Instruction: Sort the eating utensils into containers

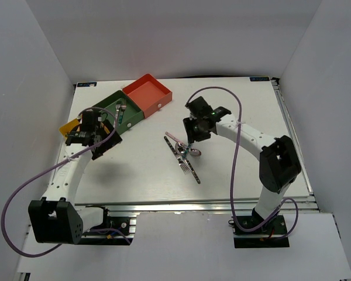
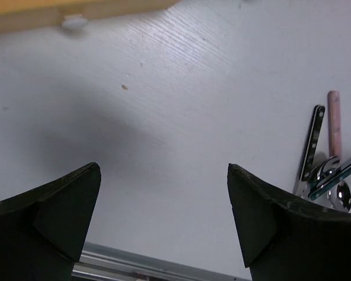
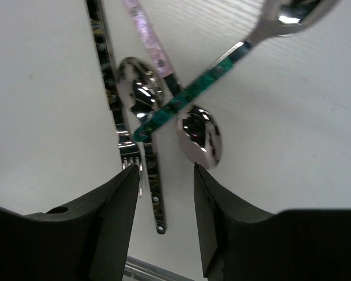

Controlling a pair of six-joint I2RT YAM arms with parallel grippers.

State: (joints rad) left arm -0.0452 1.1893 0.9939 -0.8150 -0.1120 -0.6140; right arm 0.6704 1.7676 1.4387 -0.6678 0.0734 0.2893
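Several utensils lie crossed in a pile at mid-table. In the right wrist view I see a teal-handled spoon, a pink-handled piece, two spoon bowls and a dark-handled fork. My right gripper is open and empty just above the pile, with a dark handle showing between its fingers; it also shows in the top view. My left gripper is open and empty over bare table by the yellow tray. The dark green tray holds forks. The red-orange tray looks empty.
The three trays stand in a diagonal row at the back left. The yellow tray's edge fills the top of the left wrist view, with the pile at its right. White walls enclose the table; a metal rail runs along the near edge.
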